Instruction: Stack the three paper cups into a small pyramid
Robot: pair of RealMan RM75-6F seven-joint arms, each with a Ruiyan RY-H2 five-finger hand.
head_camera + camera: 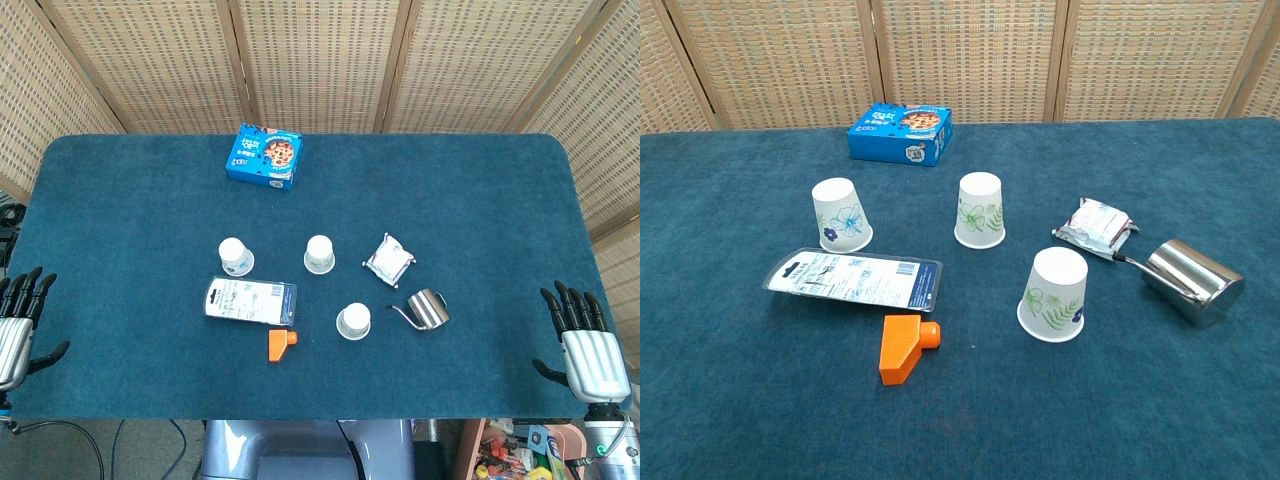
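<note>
Cups: three paper cups stand upside down on the blue table, apart from each other: left cup, middle cup, near cup. Rim down, I think they are ready as pyramid pieces; no stacking is done yet.
Left hand: the left hand rests at the left table edge, fingers spread, holding nothing.
Right hand: the right hand waits at the right edge, fingers apart, also empty.
Obstacles: a flat blister pack lies just beside the left cup; a steel pitcher lies on its side near the near cup, with a foil packet behind it.
Other things: an orange plastic piece and a blue cookie box, further off.
</note>
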